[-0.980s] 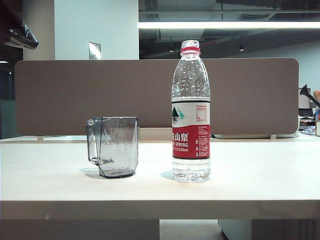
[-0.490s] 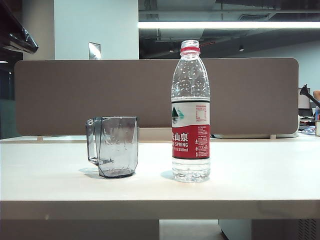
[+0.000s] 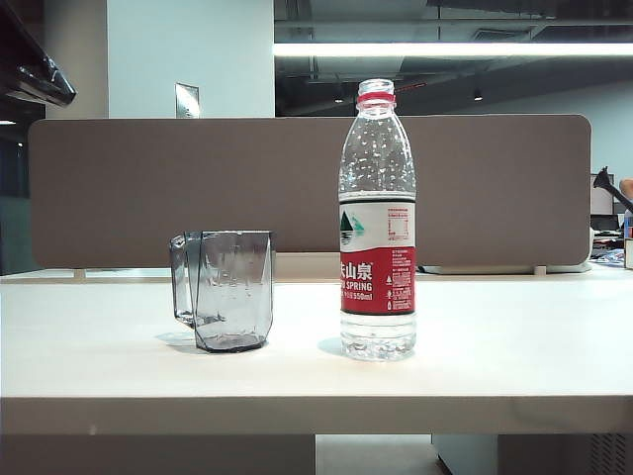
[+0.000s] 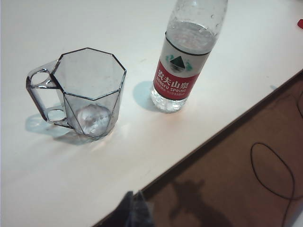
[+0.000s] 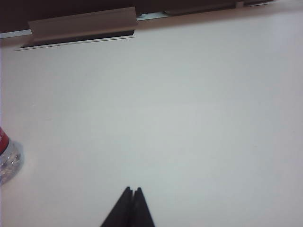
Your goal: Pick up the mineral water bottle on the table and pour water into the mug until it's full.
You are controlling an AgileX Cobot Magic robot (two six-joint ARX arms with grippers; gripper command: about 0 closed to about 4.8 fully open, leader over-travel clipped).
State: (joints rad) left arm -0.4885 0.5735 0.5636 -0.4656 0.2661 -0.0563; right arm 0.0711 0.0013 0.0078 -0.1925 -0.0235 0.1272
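Observation:
The mineral water bottle (image 3: 378, 223) stands upright and uncapped on the table (image 3: 514, 346), with water up to about its label's top. The smoky grey mug (image 3: 226, 289) stands a hand's width to its left, handle turned left. Only my left gripper shows in the exterior view. In the left wrist view my left gripper (image 4: 134, 196) is shut and empty over the table's edge, well short of the mug (image 4: 87, 92) and the bottle (image 4: 179, 71). My right gripper (image 5: 132, 190) is shut and empty above bare tabletop, and only the bottle's base (image 5: 5, 161) shows far to its side.
A brown partition panel (image 3: 148, 188) runs behind the table. Past the table's edge lies brown floor with a thin cable (image 4: 274, 170). A long cable slot (image 5: 80, 28) sits at the table's far edge in the right wrist view.

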